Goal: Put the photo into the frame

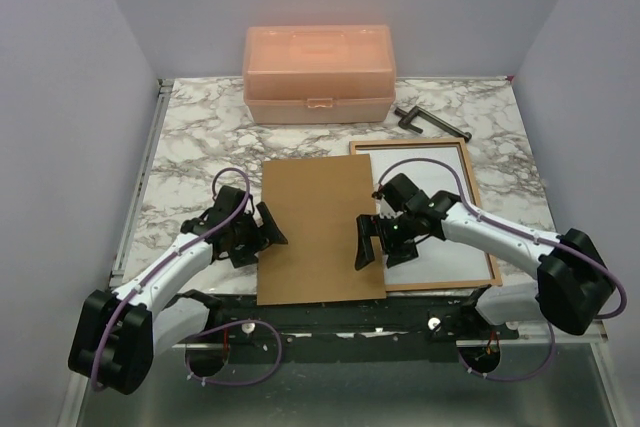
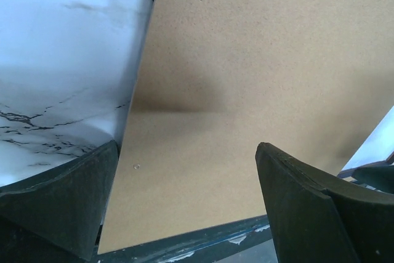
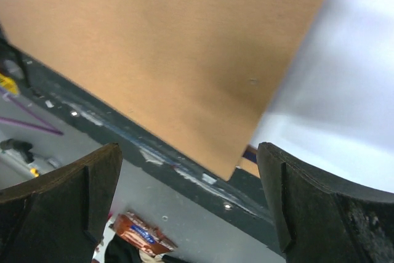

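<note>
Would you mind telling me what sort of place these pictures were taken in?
Probably a robot lab test booth: plain walls enclose a marble-patterned table, with a left arm and right arm bolted at its near edge.

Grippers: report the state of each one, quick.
Left gripper: open, holding nothing, at the backing board left edge.
Right gripper: open, holding nothing, at its right edge.

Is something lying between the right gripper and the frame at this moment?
Yes, partly. The brown backing board covers the left edge of the frame, directly under the open right gripper. I see nothing else on it.
</note>
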Robot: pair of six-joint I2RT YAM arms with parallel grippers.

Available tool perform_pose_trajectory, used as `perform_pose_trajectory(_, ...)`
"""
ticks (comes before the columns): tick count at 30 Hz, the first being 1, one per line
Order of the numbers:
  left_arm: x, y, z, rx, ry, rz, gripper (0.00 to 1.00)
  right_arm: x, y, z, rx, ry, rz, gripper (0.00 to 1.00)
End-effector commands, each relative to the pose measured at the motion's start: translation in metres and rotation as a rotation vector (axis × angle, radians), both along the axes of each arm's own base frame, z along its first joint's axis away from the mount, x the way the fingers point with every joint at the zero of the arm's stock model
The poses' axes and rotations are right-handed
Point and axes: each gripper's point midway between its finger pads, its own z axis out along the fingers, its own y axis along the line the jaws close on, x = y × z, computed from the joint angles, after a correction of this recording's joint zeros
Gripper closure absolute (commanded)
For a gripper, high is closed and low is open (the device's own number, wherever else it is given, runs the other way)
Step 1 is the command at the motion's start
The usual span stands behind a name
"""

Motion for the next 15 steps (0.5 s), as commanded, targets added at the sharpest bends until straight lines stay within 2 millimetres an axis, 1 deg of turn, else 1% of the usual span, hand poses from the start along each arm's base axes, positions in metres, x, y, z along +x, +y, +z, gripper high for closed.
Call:
perform_pose_trajectory(1, 0.006, -0.003, 0.006, -0.004, -0.017, 0.002, 0.04, 0.014, -0.021, -0.017, -0.094, -0.07, -0.076, 0.0)
perform_pose_trajectory(5, 0.002, 0.001, 0.0, 0.022, -0.004, -0.004, 0.04, 0.034, -0.031, -0.022, -0.11, -0.1, -0.113, 0.0)
perform_pose_trajectory(8, 0.0, 0.003, -0.002, 0.032, -0.005, -0.008, 0.04, 0.05, -0.033, -0.02, -0.054, -0.099, -0.14, 0.0)
perform_pose_trajectory(11, -0.002, 0.001, -0.004, 0.015, -0.005, -0.023, 0.04, 0.06, -0.024, -0.013, 0.067, -0.079, -0.134, 0.0)
perform_pose_trajectory(15, -0.002, -0.005, -0.005, -0.017, -0.016, -0.037, 0.05, 0.067, -0.018, -0.015, 0.177, -0.041, -0.145, 0.02)
